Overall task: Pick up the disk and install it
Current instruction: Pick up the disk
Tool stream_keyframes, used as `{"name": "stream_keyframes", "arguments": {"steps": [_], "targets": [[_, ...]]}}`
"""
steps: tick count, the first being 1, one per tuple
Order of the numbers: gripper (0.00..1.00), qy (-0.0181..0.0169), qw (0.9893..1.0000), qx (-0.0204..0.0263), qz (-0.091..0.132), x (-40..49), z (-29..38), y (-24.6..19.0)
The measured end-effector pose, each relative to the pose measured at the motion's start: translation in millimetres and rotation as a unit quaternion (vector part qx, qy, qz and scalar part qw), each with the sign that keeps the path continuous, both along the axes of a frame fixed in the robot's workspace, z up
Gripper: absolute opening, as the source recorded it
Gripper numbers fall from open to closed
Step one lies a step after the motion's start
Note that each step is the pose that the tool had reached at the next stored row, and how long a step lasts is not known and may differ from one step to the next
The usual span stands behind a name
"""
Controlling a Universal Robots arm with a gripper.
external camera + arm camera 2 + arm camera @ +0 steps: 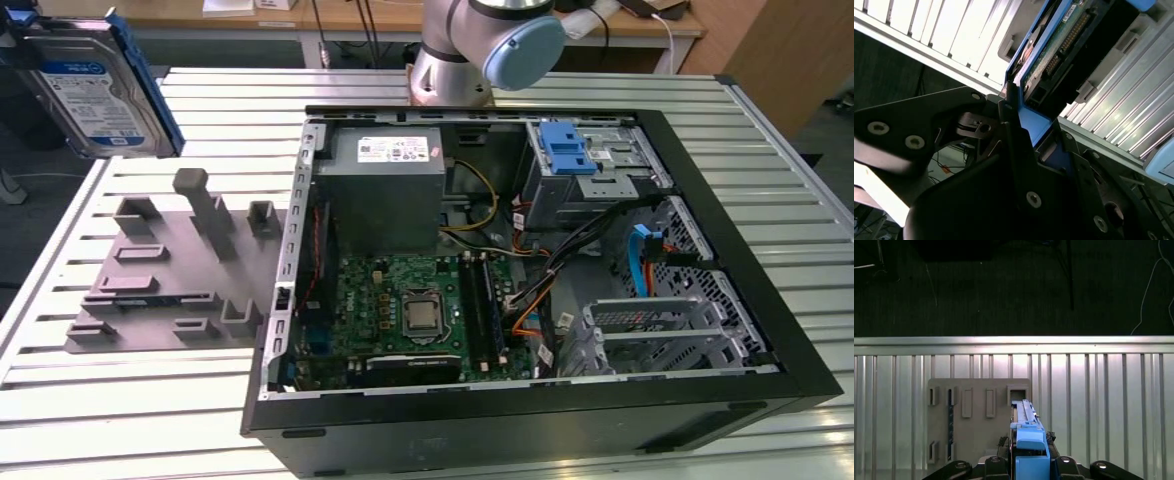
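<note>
I can read nothing. The disk (96,90) in my claw (1029,460) wears a blue-and-white label, its print too small; the white sticker (395,150) on the grey box (380,212), well away, is likewise illegible.

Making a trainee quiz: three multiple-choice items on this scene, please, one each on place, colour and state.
1. Where is the disk? A in the computer case; B in the air above the grey holder; C flat on the table.
2. Its frame is: A blue; B red; C green.
3. The pincer is: A open; B holding a cable; C shut on the disk.
1 B: the exterior view shows it aloft over the holder. 2 A: blue edges in both wrist views. 3 C: it clamps the frame.
</note>
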State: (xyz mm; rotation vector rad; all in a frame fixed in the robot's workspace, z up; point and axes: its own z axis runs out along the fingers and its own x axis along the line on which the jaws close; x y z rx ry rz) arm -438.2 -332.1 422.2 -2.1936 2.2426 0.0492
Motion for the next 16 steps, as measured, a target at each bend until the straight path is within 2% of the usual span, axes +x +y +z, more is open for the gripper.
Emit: {"name": "stream_keyframes", "arguments": {"steps": [16], "targets": [[0.36,0.0000,1.0000,0.0000,0.000,0.0,12.1,0.0]]}}
